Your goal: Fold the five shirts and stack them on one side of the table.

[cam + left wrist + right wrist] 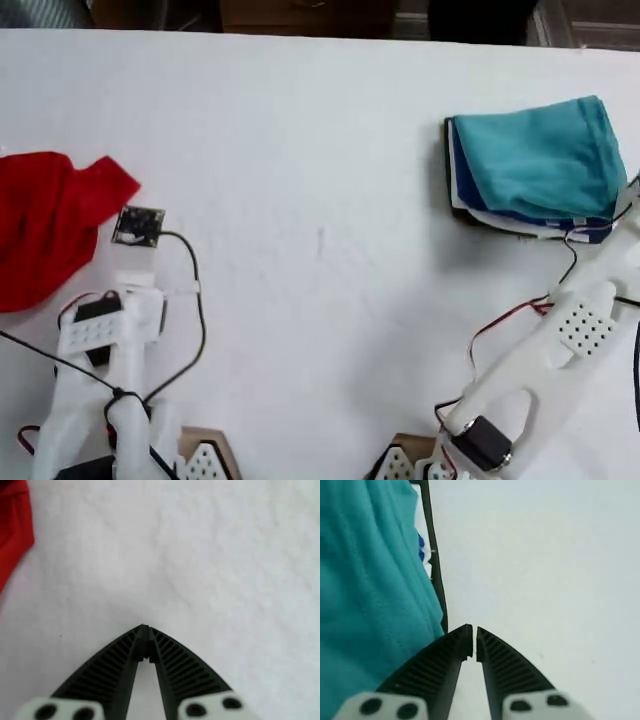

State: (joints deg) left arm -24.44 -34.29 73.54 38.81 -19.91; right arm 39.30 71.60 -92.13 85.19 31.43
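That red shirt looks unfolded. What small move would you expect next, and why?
Probably the left fingers should open and edge toward the red shirt. It lies crumpled at the table's edge, apart from the folded stack with teal on top across the table, and those fingers are shut over bare table beside it.

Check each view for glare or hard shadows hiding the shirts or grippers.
High view: even light on the table, no glare; the red shirt and the folded stack cast only faint shadows. Left wrist view: the left gripper throws no hard shadow. Right wrist view: soft shading marks the teal shirt's creases beside the right gripper.
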